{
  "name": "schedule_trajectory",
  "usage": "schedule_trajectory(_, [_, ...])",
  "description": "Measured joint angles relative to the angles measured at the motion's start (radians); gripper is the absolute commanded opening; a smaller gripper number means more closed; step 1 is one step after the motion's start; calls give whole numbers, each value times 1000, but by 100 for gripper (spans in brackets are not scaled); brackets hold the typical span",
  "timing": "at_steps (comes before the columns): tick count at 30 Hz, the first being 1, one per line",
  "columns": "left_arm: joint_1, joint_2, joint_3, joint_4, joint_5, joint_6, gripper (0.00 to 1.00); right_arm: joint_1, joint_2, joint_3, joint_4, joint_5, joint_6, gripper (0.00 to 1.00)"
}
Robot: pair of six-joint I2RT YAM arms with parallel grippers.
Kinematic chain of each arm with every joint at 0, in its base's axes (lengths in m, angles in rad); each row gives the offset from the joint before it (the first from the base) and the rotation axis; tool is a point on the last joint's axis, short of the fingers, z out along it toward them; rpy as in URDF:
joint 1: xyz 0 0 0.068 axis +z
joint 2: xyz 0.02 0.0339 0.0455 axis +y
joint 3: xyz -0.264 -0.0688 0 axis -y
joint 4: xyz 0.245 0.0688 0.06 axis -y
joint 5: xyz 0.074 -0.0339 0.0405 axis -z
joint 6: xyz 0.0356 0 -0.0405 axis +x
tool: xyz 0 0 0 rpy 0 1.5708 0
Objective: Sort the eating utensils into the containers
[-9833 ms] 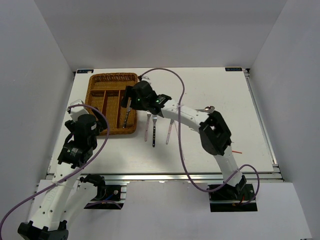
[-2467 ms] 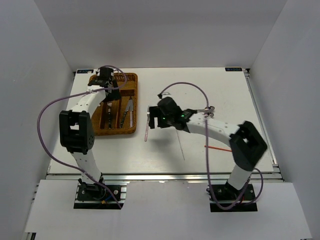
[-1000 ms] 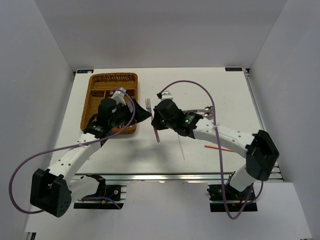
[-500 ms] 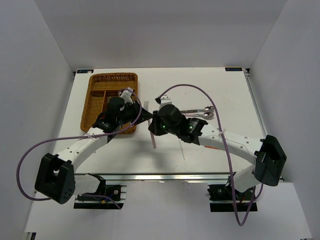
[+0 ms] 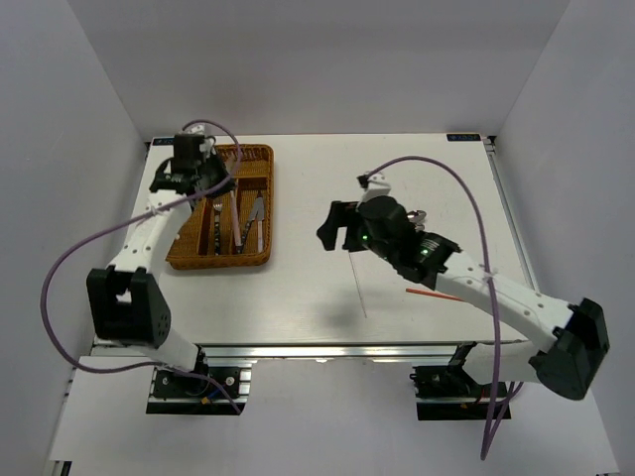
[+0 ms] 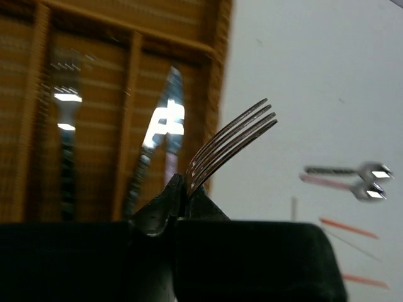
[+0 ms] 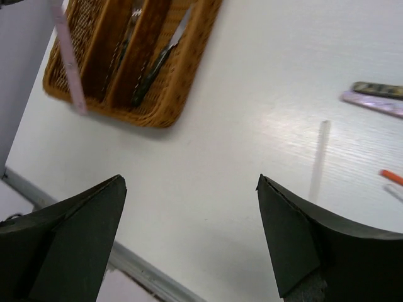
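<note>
**Second fork over the tray, spoons and chopsticks left to sort**

The left claw is pinching together on the silver fork with a pinkish handle. Its tines are sticking up past the claw tips, and in the right wrist view the handle is dangling below the claw. Directly beneath this claw, the rectangular orange-brown woven wicker cutlery tray is sitting on the white desk, so the held fork is hanging above the long slots and not yet resting in one.

Under the left claw, the slots are already holding a dark-handled silver fork and what look like two silver knives lying side by side. So roughly half the sorting seems finished, with the second fork close to joining its partner.

The right claw is hovering with its fingers spread wide apart and gripping nothing. It is well away from the tray, over bare desk. Beyond and beside it, the remaining pieces are waiting: two silver spoons, one dark-handled and one pink-handled, lying touching each other; a thin pale chopstick just ahead of the claw; and thin red chopsticks further to its side. How many chopsticks there are in all is hard to tell.
</note>
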Motion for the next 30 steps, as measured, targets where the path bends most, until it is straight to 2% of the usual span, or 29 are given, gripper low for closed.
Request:
schedule_trajectory(3, [74, 144, 164, -100, -71, 90, 0, -64, -81, -48, 1, 10, -6, 89])
schedule_trajectory(6, [97, 290, 279, -166, -132, 150, 0, -87, -128, -85, -4, 8, -21, 89])
schedule_trajectory(14, [105, 536, 382, -239, -211, 224, 1, -110, -143, -119, -31, 3, -72, 89])
schedule_trajectory(16, [105, 550, 383, -252, -224, 231, 11, -115, -153, -135, -33, 2, -79, 89])
schedule_trajectory(17, [105, 550, 383, -257, -227, 231, 28, -117, -158, -142, -34, 2, -81, 89])
schedule_trajectory(20, [105, 545, 383, -257, -233, 229, 54, -126, -163, -147, -33, 3, -84, 89])
schedule_trajectory(21, [105, 541, 381, -257, -235, 228, 70, -132, -163, -147, -33, 4, -84, 89])
schedule_trajectory(22, [105, 532, 377, -256, -238, 229, 77, -137, -163, -147, -34, 5, -84, 89])
schedule_trajectory(23, [105, 520, 370, -258, -241, 222, 94, -143, -162, -147, -34, 7, -84, 89])
schedule_trajectory(24, [105, 505, 367, -261, -248, 218, 98, -150, -162, -147, -37, 10, -84, 89])
schedule_trajectory(30, [105, 356, 360, -259, -278, 192, 98, -186, -123, -119, -86, 12, -101, 89])
